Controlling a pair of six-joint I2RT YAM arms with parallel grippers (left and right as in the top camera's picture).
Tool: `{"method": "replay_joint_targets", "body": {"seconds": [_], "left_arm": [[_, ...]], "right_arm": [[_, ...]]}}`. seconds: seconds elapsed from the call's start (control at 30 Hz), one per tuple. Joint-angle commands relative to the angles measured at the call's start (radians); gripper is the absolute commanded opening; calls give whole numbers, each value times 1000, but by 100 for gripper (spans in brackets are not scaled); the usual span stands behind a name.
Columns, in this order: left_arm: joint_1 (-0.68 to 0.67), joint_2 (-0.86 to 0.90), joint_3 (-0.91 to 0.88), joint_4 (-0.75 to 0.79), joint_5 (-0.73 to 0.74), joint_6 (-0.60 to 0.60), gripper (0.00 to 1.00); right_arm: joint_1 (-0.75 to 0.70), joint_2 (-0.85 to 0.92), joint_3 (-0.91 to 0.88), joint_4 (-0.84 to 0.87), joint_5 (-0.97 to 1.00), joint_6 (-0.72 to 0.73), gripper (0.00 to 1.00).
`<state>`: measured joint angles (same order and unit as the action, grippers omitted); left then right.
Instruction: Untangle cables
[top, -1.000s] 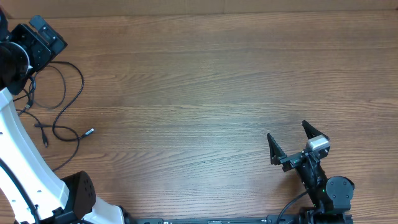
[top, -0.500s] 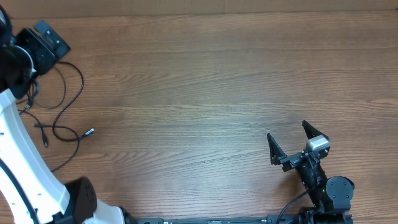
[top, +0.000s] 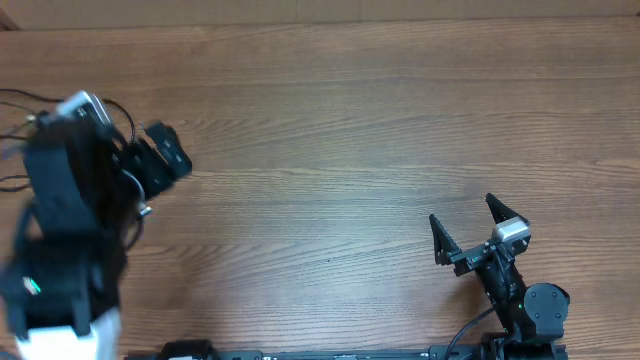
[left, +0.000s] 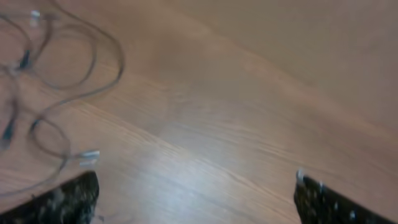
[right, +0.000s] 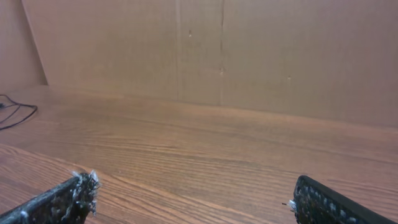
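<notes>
The cables (left: 59, 81) are thin black cords lying in loose loops on the wooden table, at the upper left of the left wrist view, with a silver-tipped plug (left: 87, 156) near my left finger. In the overhead view my blurred left arm covers most of them; one silver tip (top: 145, 211) shows beside it. My left gripper (left: 196, 199) is open and empty, just right of the loops. My right gripper (top: 468, 226) is open and empty at the front right, far from the cables. A thin cord (right: 15, 112) shows far left in the right wrist view.
A brown cardboard wall (right: 249, 56) stands along the table's far edge. The right arm's base (top: 535, 310) sits at the front edge. Bare wooden tabletop (top: 330, 150) lies between the two arms.
My left arm has swung from the far-left back corner toward the front and right, over the cables, and is blurred with motion. The right arm has not moved.
</notes>
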<state>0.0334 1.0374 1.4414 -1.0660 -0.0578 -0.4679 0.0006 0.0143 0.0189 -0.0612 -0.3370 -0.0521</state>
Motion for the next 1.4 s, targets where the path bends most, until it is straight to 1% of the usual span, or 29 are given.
{"method": "replay_joint_targets", "body": {"seconds": [0.0,0.03,0.07,0.27,0.37,0.47,0.57,0.67,0.9,1.0,1.1,1.17,1.23,1.27,1.37], "left_arm": [[-49,-191,-271,216,-46,48,100],[-56,-285,-397,335,-45,73,100],[-56,-342,-474,404,-44,94,100],[-56,-592,-843,746,-45,205,100],[-56,-677,-991,877,-52,233,100],[-56,-753,-1146,1048,-67,237,100],[-56,-822,-1268,1172,-84,237,100],[-56,-890,-1342,1210,-112,238,100],[-55,-1022,-1436,1192,-118,336,100],[-54,-1034,-1437,1137,-122,368,100],[-54,-1034,-1437,1082,-125,372,100],[-54,-1034,-1436,990,-82,351,100],[-55,-1035,-1436,999,17,349,100],[-56,-1035,-1436,988,44,348,100],[-55,-1035,-1436,988,55,349,100]], "right_arm": [[-1,-11,-11,8,-5,6,100],[-1,-11,-11,8,-5,6,100],[-1,-11,-11,8,-5,6,100],[-1,-11,-11,8,-5,6,100],[-1,-11,-11,8,-5,6,100],[-1,-11,-11,8,-5,6,100],[-1,-11,-11,8,-5,6,100],[-1,-11,-11,8,-5,6,100],[-1,-11,-11,8,-5,6,100],[-1,-11,-11,8,-5,6,100],[-1,-11,-11,8,-5,6,100],[-1,-11,-11,8,-5,6,100],[-1,-11,-11,8,-5,6,100],[-1,-11,-11,8,-5,6,100],[-1,-11,-11,8,-5,6,100]]}}
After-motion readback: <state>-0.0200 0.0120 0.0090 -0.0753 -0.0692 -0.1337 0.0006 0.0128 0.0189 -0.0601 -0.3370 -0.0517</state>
